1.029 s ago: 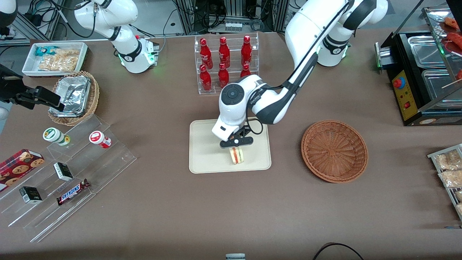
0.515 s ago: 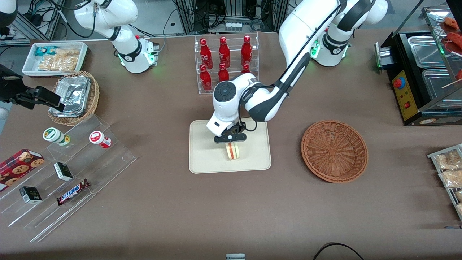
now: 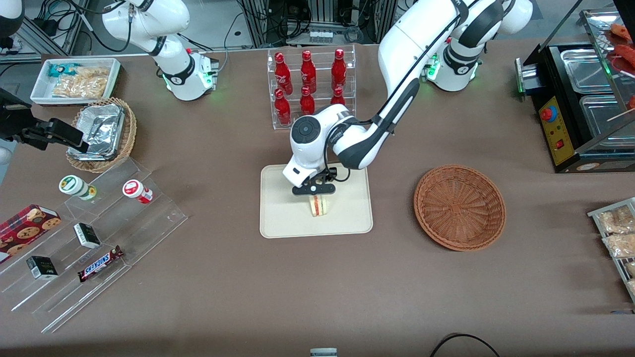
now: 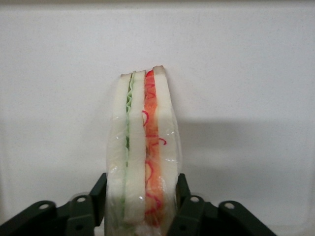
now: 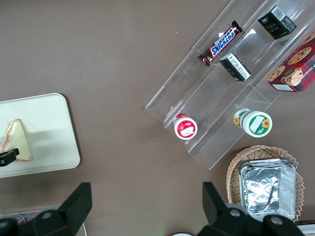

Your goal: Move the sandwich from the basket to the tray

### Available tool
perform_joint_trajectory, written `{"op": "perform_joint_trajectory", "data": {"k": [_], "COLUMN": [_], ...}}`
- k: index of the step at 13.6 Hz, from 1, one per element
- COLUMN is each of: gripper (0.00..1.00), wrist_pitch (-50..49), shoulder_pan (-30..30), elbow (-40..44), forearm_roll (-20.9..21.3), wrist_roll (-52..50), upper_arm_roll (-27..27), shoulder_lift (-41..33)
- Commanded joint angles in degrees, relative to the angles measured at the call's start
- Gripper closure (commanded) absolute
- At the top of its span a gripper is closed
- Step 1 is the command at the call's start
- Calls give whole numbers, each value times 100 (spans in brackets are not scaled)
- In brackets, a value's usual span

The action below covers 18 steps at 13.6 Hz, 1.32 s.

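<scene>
While gripper (image 3: 316, 197) clamps sandwich (image 3: 317, 206) low over tray (image 3: 283, 223), transfer approx. done; basket (image 3: 460, 207) empty. Left: set down, open jaws, retract arm.

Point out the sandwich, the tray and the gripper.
sandwich (image 4: 143, 147), left wrist view, cut edge.
tray (image 3: 283, 225), front view, bare floor nearer the camera.
gripper (image 3: 316, 194), front view, between its fingertips, shut on the sandwich.

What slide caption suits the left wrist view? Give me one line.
The gripper holds the sandwich between its fingers just above the tray.
</scene>
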Motion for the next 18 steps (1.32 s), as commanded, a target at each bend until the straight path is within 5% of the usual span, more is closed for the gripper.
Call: {"op": "perform_joint_trajectory", "data": {"k": [1,6,13,18], "gripper": [0,0,0,0], "wrist_pitch": [-28,-352,-2258,-3392], "shoulder_pan": [-70,457,1889,3004], "elbow": [162,-224,-514,-558], "forearm_roll": [64,-7,-146,-576], "wrist_roll": [-60,-576,-596,1095], "upper_arm_roll": [98,142,133,133], "shoulder_lift": [-57,-1224,-2912,-3545]}}
